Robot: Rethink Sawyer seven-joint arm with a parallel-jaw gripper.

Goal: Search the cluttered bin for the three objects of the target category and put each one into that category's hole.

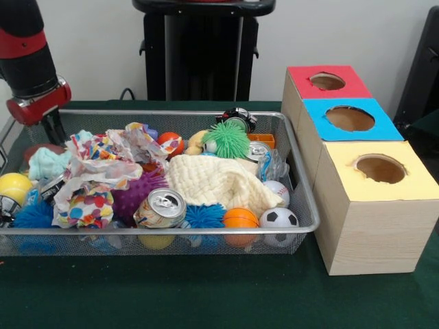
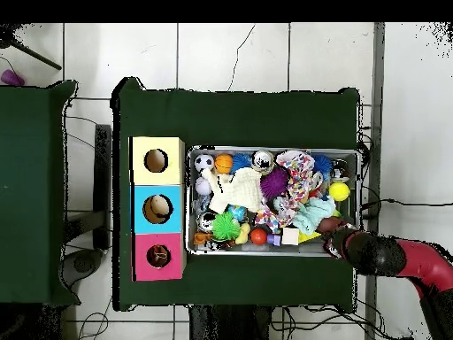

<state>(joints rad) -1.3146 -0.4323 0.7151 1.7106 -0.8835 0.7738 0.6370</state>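
The claw (image 1: 53, 130) dips inside the bin's (image 1: 171, 114) far rim, and its fingers can be made out; the arm (image 1: 27, 55) is cut off by the picture's top edge

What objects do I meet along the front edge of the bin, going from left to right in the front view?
Blue spiky ball → soda can → second blue spiky ball → orange ball → soccer ball.

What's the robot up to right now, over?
Pincer low at wire mesh bin's corner, grip unclear. Red, blue, yellow-topped wooden hole boxes waiting. Cream knitted cloth covering toys.
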